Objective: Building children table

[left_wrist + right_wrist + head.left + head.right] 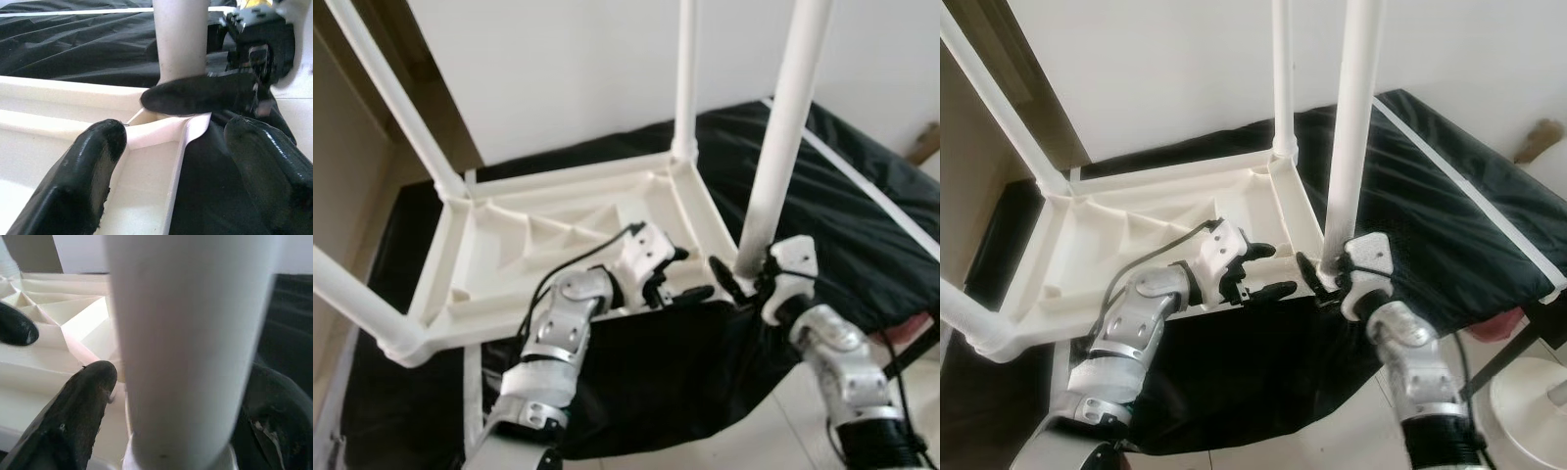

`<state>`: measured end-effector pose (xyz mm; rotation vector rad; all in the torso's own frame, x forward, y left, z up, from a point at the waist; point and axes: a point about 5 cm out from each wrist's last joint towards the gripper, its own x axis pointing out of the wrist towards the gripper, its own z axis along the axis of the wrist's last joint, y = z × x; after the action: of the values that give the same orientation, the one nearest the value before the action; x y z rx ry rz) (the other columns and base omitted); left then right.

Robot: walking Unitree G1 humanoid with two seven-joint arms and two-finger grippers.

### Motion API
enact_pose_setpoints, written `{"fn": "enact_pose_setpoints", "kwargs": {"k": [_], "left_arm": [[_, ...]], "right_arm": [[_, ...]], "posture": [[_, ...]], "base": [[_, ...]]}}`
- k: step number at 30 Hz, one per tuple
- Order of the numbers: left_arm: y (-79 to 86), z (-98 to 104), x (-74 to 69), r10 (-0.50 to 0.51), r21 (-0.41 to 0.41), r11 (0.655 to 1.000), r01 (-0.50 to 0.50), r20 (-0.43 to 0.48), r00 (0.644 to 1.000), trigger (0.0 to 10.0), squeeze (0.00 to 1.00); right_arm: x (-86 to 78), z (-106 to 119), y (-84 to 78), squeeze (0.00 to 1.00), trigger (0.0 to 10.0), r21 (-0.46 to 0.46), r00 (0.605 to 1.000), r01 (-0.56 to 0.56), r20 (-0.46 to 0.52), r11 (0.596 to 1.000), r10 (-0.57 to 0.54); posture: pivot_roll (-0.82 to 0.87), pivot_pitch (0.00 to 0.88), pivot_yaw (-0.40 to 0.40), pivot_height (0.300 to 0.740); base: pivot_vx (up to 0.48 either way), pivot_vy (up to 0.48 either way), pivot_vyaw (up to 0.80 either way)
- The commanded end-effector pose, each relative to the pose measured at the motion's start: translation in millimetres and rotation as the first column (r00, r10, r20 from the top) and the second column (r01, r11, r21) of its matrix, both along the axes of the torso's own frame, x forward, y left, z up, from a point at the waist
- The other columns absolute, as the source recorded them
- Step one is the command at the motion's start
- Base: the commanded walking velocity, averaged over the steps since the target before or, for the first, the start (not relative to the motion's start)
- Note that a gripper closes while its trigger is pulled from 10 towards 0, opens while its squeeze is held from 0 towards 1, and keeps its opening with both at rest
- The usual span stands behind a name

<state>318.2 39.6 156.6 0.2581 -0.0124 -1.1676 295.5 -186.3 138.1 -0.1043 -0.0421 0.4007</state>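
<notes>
A black sheet (862, 211) is spread under a white tabletop (499, 250), which is laid upside down with its ribbed underside up, directly ahead of both end effectors. Four white legs are seen rising from its corners. The near-right leg (783, 127) is clasped at its base by the right end effector (744, 284), one finger (80, 413) on each side of the tube. Just beside it, the left end effector (677, 279) is held spread wide over the tabletop's rim, gripping nothing, its fingers (93, 171) straddling that edge.
</notes>
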Motion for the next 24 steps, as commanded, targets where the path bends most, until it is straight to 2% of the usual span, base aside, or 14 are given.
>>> {"fn": "enact_pose_setpoints", "kwargs": {"k": [1, 4, 9, 10, 14, 15, 24], "left_arm": [[9.0, 4, 13.8, 0.265, -0.035, 0.964, -0.264, 0.053, 0.963, 10.0, 0.00], [9.6, 6, 14.8, 0.267, -0.038, 0.964, -0.265, 0.055, 0.962, 10.0, 0.00], [10.1, 7, 15.7, 0.269, -0.040, 0.963, -0.267, 0.057, 0.961, 10.0, 0.00], [10.3, 7, 15.5, 0.270, -0.042, 0.962, -0.268, 0.059, 0.961, 10.0, 0.00], [10.4, 7, 15.6, 0.271, -0.043, 0.962, -0.269, 0.060, 0.961, 10.0, 0.00], [10.9, 8, 15.6, 0.273, -0.045, 0.962, -0.271, 0.061, 0.960, 10.0, 0.00], [12.4, 9, 15.8, 0.278, -0.049, 0.960, -0.275, 0.061, 0.959, 10.0, 0.00]], "right_arm": [[5.1, 1, 4.9, 0.00, 10.0, -0.021, 0.995, -0.095, -0.017, 0.995, 0.095], [14.1, 5, 3.7, 0.00, 10.0, -0.076, 0.983, -0.180, -0.042, 0.981, 0.178], [23.6, 8, 1.8, 0.00, 10.0, -0.112, 0.975, -0.221, -0.052, 0.969, 0.216], [25.8, 9, 1.4, 0.00, 1.5, -0.122, 0.970, -0.241, -0.060, 0.963, 0.236], [27.1, 9, 1.2, 0.00, 1.5, -0.126, 0.966, -0.255, -0.067, 0.959, 0.249], [27.6, 8, 0.3, 0.00, 0.0, -0.131, 0.963, -0.266, -0.078, 0.955, 0.257], [18.8, -4, -14.2, 0.00, 0.0, -0.133, 0.962, -0.256, -0.137, 0.957, 0.238]], "posture": [[-0.10, 0.000, 0.108, 0.740], [-0.10, 0.000, 0.107, 0.740], [-0.09, 0.000, 0.106, 0.740], [-0.09, 0.000, 0.104, 0.740], [-0.08, 0.000, 0.103, 0.740], [-0.08, 0.000, 0.102, 0.740], [-0.09, 0.000, 0.102, 0.740]], "base": [[0.000, 0.000, 0.00], [0.000, 0.000, 0.00], [0.000, 0.000, 0.00], [0.000, 0.000, 0.00], [0.000, 0.000, 0.00], [0.000, 0.000, 0.00], [0.000, 0.000, 0.00]]}}
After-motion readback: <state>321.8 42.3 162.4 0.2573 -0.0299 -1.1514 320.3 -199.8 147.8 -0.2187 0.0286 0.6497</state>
